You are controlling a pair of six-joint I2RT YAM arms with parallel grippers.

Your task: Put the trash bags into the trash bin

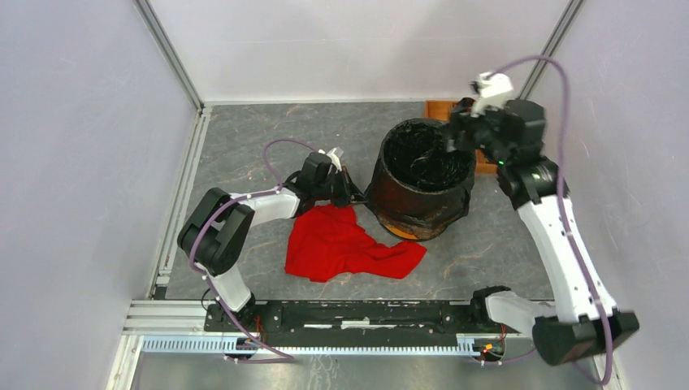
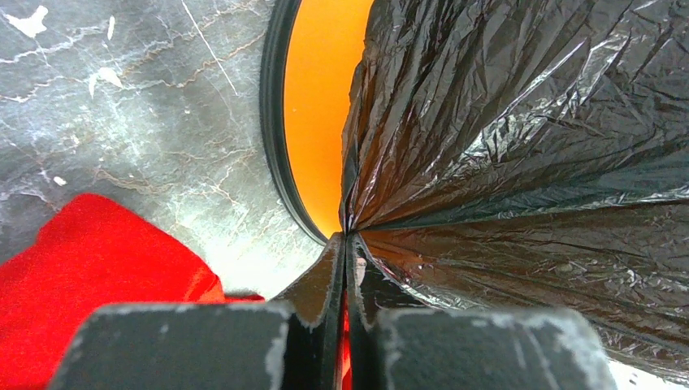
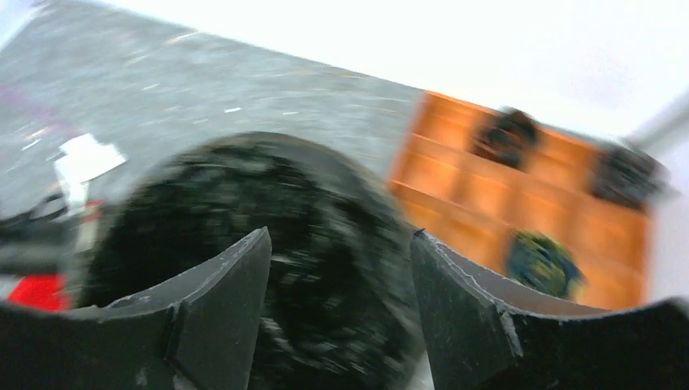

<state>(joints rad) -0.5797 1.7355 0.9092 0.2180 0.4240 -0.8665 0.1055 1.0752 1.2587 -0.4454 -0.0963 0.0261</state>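
The trash bin [image 1: 402,231] stands mid-table, almost wholly covered by the crinkled glossy black trash bag [image 1: 422,175] draped in and over it; only an orange strip shows at its base. In the left wrist view the orange bin wall [image 2: 321,106] shows beside the bag [image 2: 528,146]. My left gripper [image 1: 351,188] is at the bin's left side, shut on a pinched fold of the bag [image 2: 348,236]. My right gripper [image 1: 455,134] hovers over the bin's far right rim, open and empty [image 3: 340,244]; the right wrist view is blurred, with the bag [image 3: 309,268] below the jaws.
A red cloth [image 1: 345,242] lies on the table just in front left of the bin, also in the left wrist view [image 2: 89,260]. A flat orange-brown compartment tray [image 3: 528,211] with small dark bundles sits at the back right, behind the right arm.
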